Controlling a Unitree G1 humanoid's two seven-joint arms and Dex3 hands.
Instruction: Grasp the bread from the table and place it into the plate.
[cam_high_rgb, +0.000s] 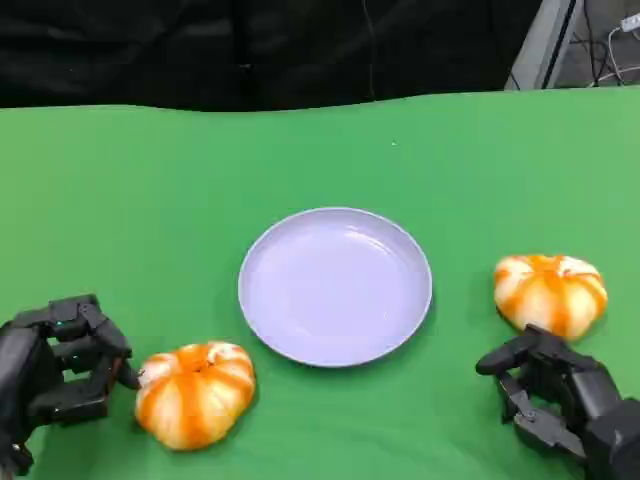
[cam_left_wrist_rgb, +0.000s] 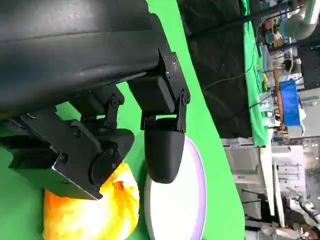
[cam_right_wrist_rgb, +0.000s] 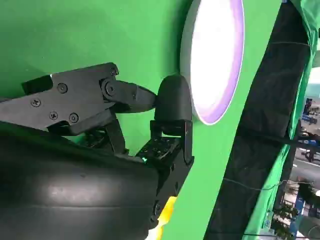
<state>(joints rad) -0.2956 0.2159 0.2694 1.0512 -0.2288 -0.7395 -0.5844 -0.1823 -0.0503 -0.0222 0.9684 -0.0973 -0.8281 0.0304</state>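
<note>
Green cloth covers the table (cam_high_rgb: 150, 180), with the empty plate (cam_high_rgb: 335, 285) at its centre and both of your hands spread apart, holding nothing. One bread (cam_high_rgb: 195, 393) lies just beside your left hand (cam_high_rgb: 55, 375), toward the plate; the second bread (cam_high_rgb: 550, 291) lies just beyond your right hand (cam_high_rgb: 560, 400). Neither bread is gripped, and each hand looks about equally near its own.

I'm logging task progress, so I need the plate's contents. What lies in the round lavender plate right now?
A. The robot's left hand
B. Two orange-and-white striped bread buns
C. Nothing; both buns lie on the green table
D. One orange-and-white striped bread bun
C: the round lavender plate is bare, with one orange-and-white striped bread bun on the green table by the left hand and the other bun by the right hand.
</note>
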